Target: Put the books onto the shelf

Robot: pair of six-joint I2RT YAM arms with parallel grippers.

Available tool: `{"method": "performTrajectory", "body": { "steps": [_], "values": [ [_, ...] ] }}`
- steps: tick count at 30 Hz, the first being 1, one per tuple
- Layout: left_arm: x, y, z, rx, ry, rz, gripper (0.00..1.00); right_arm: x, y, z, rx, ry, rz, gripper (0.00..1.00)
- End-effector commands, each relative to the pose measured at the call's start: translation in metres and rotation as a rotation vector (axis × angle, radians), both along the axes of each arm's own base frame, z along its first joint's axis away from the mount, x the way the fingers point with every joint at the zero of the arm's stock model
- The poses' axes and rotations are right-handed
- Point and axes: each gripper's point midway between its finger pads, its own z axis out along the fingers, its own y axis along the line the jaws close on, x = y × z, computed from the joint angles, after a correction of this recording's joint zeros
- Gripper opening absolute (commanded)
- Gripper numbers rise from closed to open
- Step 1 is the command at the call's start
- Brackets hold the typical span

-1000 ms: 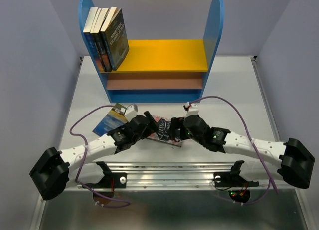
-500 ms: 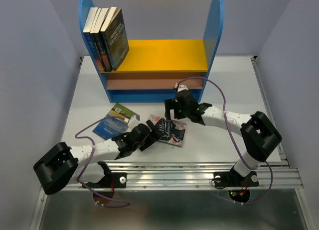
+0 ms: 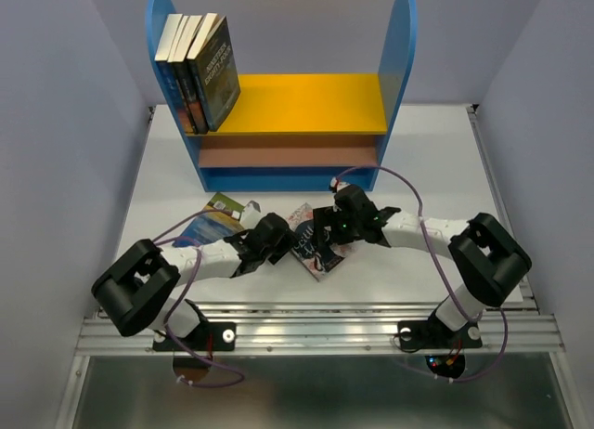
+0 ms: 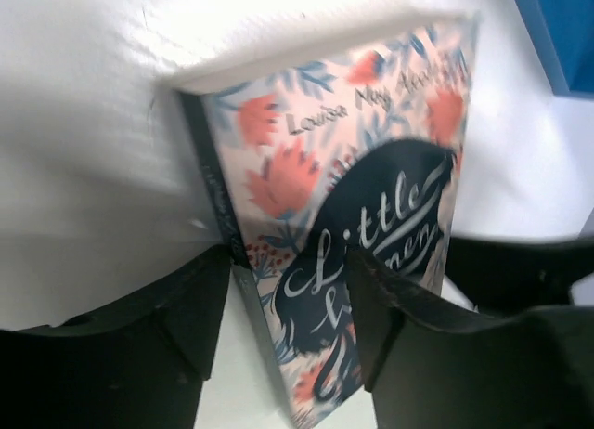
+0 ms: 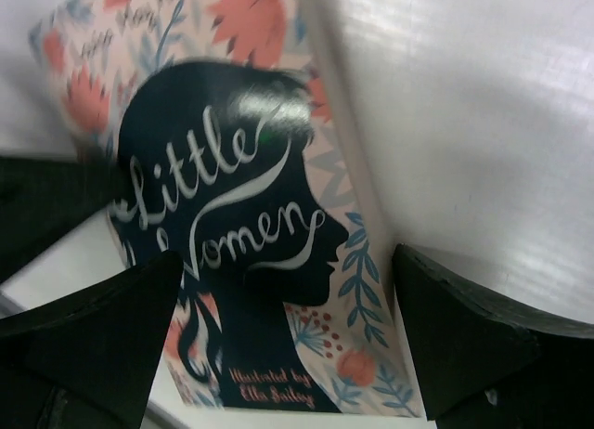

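Little Women (image 3: pixel 314 254) lies on the tabletop (image 3: pixel 436 160) near its middle, in front of the shelf (image 3: pixel 306 104) and close to it. Over the last second it has turned a little where it lies, and both arms have closed in on it. The right arm (image 3: pixel 418 232), drawn back toward the shelf half a second ago, is now at the book's right edge. The left arm (image 3: pixel 200 260) has pushed in from the left.

The left jaws have narrowed from wide open and straddle the spine edge, one finger beside the spine and the other over the cover. They stand apart and are not pinching. The right jaws are spread wide, one finger over the cover and the other beside the book's right edge. We judge that a pick-up of this book is just starting.

A second book (image 3: pixel 206 223) lies to the left, partly under the left arm and its cable. The standing books (image 3: pixel 197 71) lean at the shelf's left panel, and we count three or four. From above, the jaws cover much of Little Women, so we cannot tell whether its spine is off the tabletop.
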Motion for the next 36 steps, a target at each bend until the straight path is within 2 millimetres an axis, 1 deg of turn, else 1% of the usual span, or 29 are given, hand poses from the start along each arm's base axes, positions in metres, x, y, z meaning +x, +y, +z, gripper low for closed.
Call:
{"method": "performTrajectory", "body": {
  "steps": [1, 2, 4, 5, 6, 8, 9, 10, 13, 18, 20, 23, 24, 25, 26, 27, 28, 30, 32, 33, 35, 36],
  "values": [
    [-0.010, 0.023, -0.038, 0.143, 0.099, 0.000, 0.59, -0.037, 0.021, 0.022, 0.194, 0.087, 0.080, 1.00],
    [-0.007, 0.020, -0.037, 0.141, 0.098, -0.004, 0.56, -0.037, 0.029, 0.033, 0.255, 0.067, 0.100, 1.00],
    [-0.010, 0.018, -0.046, 0.158, 0.122, -0.029, 0.49, -0.048, 0.037, 0.038, 0.326, 0.108, 0.128, 1.00],
    [-0.010, 0.016, -0.048, 0.159, 0.131, -0.037, 0.45, -0.046, 0.043, 0.046, 0.365, 0.093, 0.140, 1.00],
    [-0.012, 0.014, -0.055, 0.171, 0.155, -0.051, 0.41, -0.047, 0.045, 0.048, 0.380, 0.098, 0.146, 1.00],
    [-0.016, 0.010, -0.064, 0.181, 0.189, -0.077, 0.37, -0.041, 0.051, 0.057, 0.397, 0.080, 0.147, 1.00],
    [-0.017, 0.010, -0.067, 0.184, 0.197, -0.085, 0.32, -0.037, 0.051, 0.060, 0.396, 0.067, 0.138, 1.00],
    [-0.018, 0.009, -0.069, 0.183, 0.204, -0.089, 0.30, -0.032, 0.054, 0.066, 0.402, 0.051, 0.134, 1.00],
    [-0.020, 0.012, -0.069, 0.186, 0.204, -0.083, 0.27, -0.026, 0.055, 0.075, 0.406, 0.033, 0.109, 0.99],
    [-0.021, 0.017, -0.062, 0.177, 0.183, -0.062, 0.26, -0.017, 0.056, 0.088, 0.421, 0.003, 0.074, 0.95],
    [-0.022, 0.017, -0.062, 0.178, 0.184, -0.064, 0.26, -0.018, 0.057, 0.091, 0.428, 0.005, 0.079, 0.93],
    [-0.023, 0.016, -0.067, 0.190, 0.198, -0.074, 0.25, -0.019, 0.058, 0.096, 0.441, 0.003, 0.085, 0.81],
    [-0.024, 0.015, -0.067, 0.189, 0.201, -0.078, 0.24, -0.019, 0.058, 0.095, 0.439, 0.010, 0.082, 0.69],
    [-0.023, 0.014, -0.067, 0.188, 0.199, -0.079, 0.24, -0.019, 0.058, 0.094, 0.437, 0.013, 0.077, 0.61],
    [-0.023, 0.013, -0.065, 0.187, 0.192, -0.079, 0.24, -0.017, 0.056, 0.088, 0.423, 0.026, 0.050, 0.44],
    [-0.023, 0.013, -0.064, 0.185, 0.190, -0.079, 0.24, -0.018, 0.056, 0.087, 0.420, 0.029, 0.049, 0.36],
    [-0.022, 0.014, -0.062, 0.185, 0.183, -0.076, 0.24, -0.015, 0.054, 0.081, 0.402, 0.032, 0.030, 0.30],
    [-0.021, 0.015, -0.058, 0.179, 0.172, -0.066, 0.24, -0.015, 0.049, 0.072, 0.367, 0.055, 0.002, 0.01],
    [-0.021, 0.016, -0.054, 0.175, 0.162, -0.062, 0.25, -0.010, 0.044, 0.067, 0.337, 0.045, -0.035, 0.01],
    [-0.020, 0.016, -0.050, 0.169, 0.150, -0.059, 0.27, -0.011, 0.042, 0.066, 0.328, 0.046, -0.039, 0.01],
    [-0.019, 0.017, -0.044, 0.164, 0.134, -0.053, 0.39, -0.009, 0.039, 0.070, 0.331, 0.019, -0.041, 0.01],
    [-0.016, 0.019, -0.035, 0.156, 0.106, -0.043, 0.51, -0.009, 0.038, 0.074, 0.335, 0.004, -0.041, 0.01]
  ]
}}
